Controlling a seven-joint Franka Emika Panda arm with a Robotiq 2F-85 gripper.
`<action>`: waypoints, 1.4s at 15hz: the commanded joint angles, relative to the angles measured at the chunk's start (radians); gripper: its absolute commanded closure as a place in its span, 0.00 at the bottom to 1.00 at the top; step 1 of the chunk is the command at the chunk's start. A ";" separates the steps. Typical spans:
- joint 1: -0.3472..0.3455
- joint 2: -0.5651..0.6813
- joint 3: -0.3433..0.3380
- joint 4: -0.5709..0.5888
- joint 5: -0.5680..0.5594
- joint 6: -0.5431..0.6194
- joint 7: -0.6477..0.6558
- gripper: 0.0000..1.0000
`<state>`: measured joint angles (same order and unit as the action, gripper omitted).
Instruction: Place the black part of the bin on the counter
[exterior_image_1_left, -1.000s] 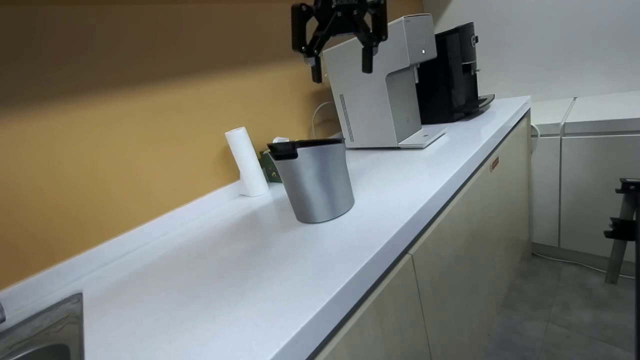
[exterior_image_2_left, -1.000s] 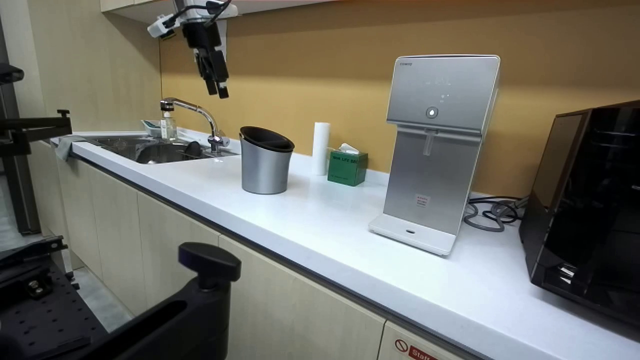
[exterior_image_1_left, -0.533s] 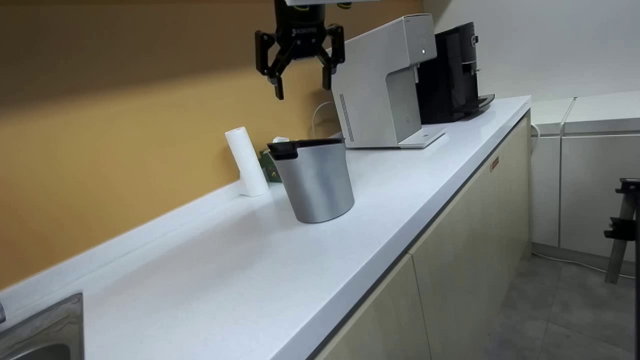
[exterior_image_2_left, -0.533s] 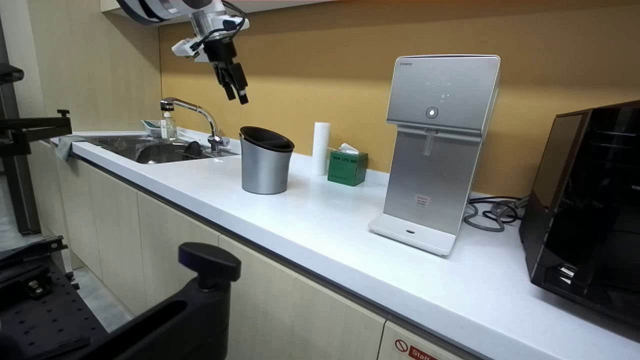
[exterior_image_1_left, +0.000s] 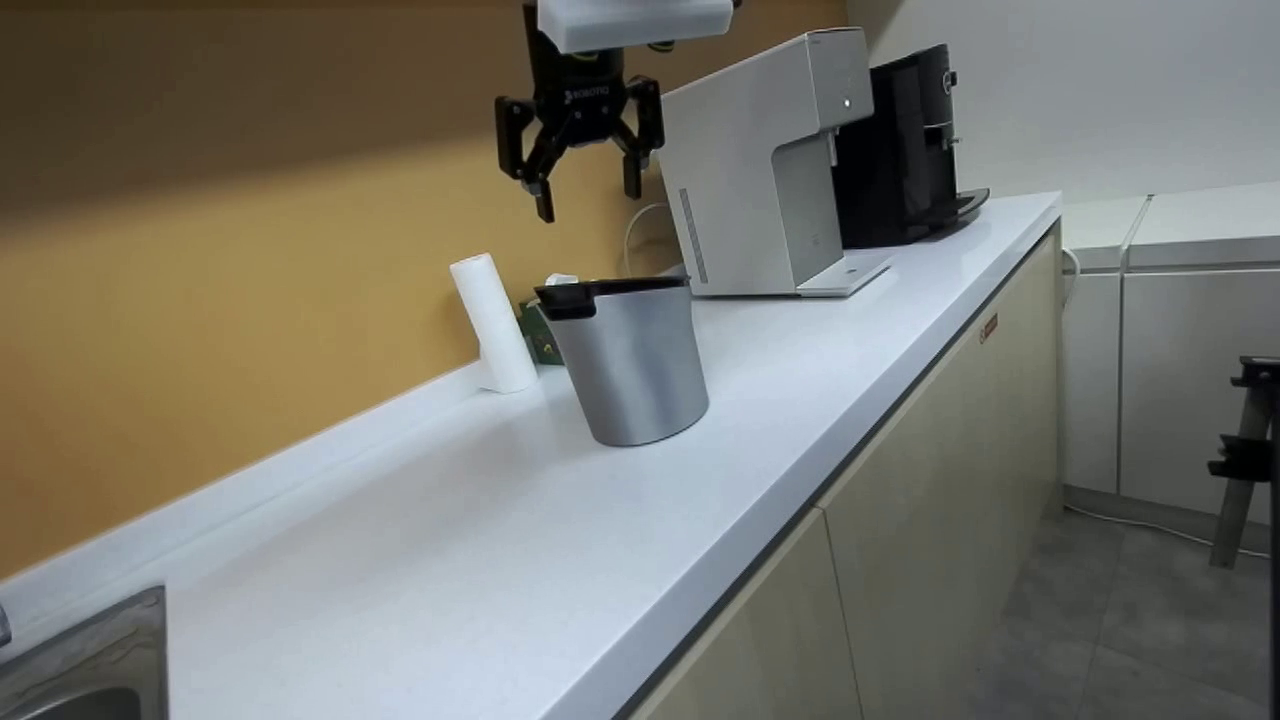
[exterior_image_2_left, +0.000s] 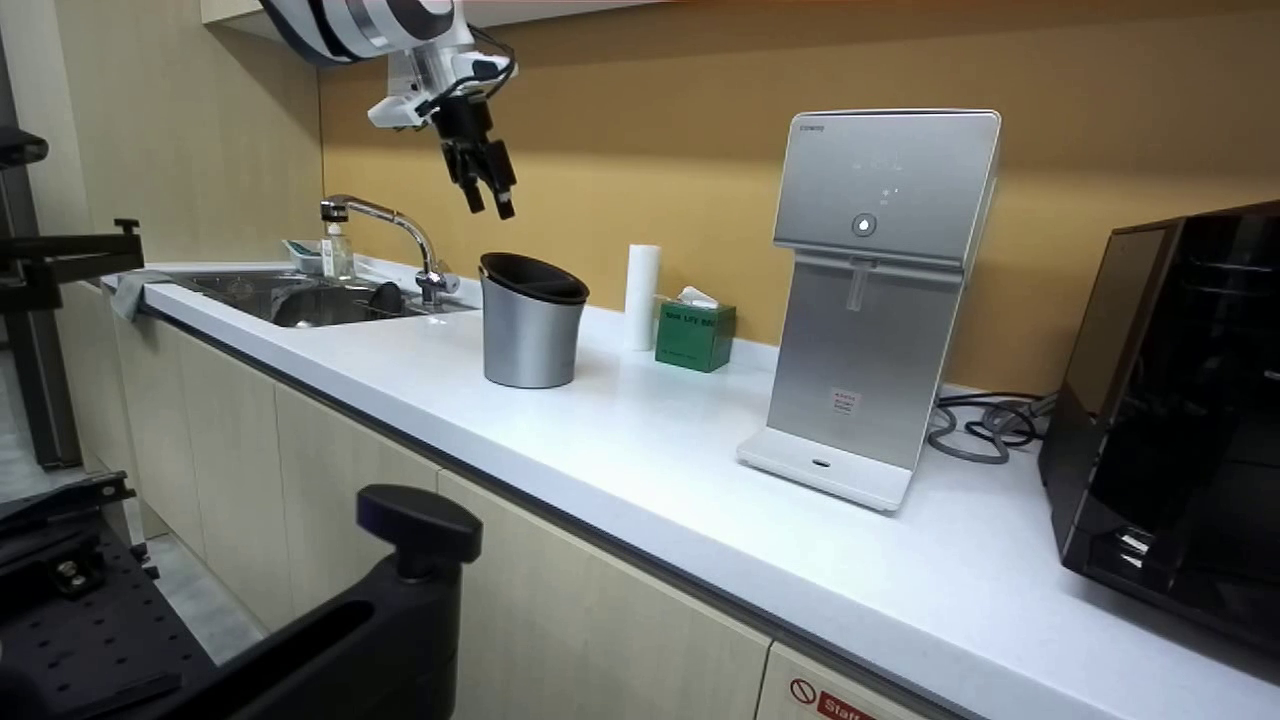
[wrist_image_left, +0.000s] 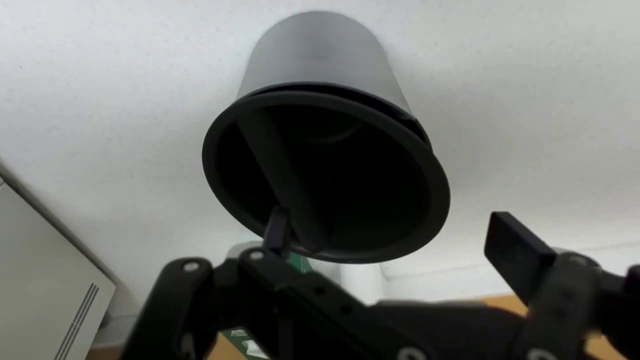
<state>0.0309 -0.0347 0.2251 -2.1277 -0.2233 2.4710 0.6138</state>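
Black part of the bin (exterior_image_2_left: 535, 280): sitting inside the bin (exterior_image_2_left: 530, 345), so only its slanted rim and dark hollow show; from the wrist, a thin gap runs between it and the bin's lip on one side, and a dark band (wrist_image_left: 282, 175) crosses the mouth, whether handle or ridge I cannot tell

Bin: silver-grey, upright on the counter (exterior_image_2_left: 650, 430), between the sink (exterior_image_1_left: 120, 630) and the water dispenser (exterior_image_2_left: 870, 330)

Gripper (exterior_image_1_left: 589, 204): pointing down, higher than the bin and apart from it, whether squarely over it is hard to say; its two fingers (exterior_image_1_left: 545, 205) stand wide apart with hold of nothing, yellow wall (exterior_image_1_left: 250, 300) showing between them

Arm (exterior_image_2_left: 370, 25): white and grey, hanging in from the top in an exterior view

White roll (exterior_image_2_left: 642, 297): stood on end by the wall, a green tissue box (exterior_image_2_left: 694, 340) just beside it

Water dispenser: tall, grey-fronted, dark cords (exterior_image_2_left: 985, 425) lying beside its foot

Black machine (exterior_image_2_left: 1190, 440): glossy, next to those cords

Sink: metal, let into the counter, a curved tap (exterior_image_2_left: 395, 218) at its edge and a bottle (exterior_image_2_left: 338, 258) standing near

Cabinets (exterior_image_2_left: 590, 560): pale fronts under the counter, a red and white sign (exterior_image_2_left: 840, 705) on one
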 joint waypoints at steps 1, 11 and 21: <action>0.034 0.018 -0.049 0.046 0.112 -0.088 -0.210 0.00; 0.051 0.128 -0.091 0.174 0.085 -0.212 -0.321 0.00; 0.093 0.244 -0.127 0.255 0.125 -0.214 -0.204 0.00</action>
<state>0.1027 0.1807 0.1205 -1.9253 -0.1168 2.2785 0.3521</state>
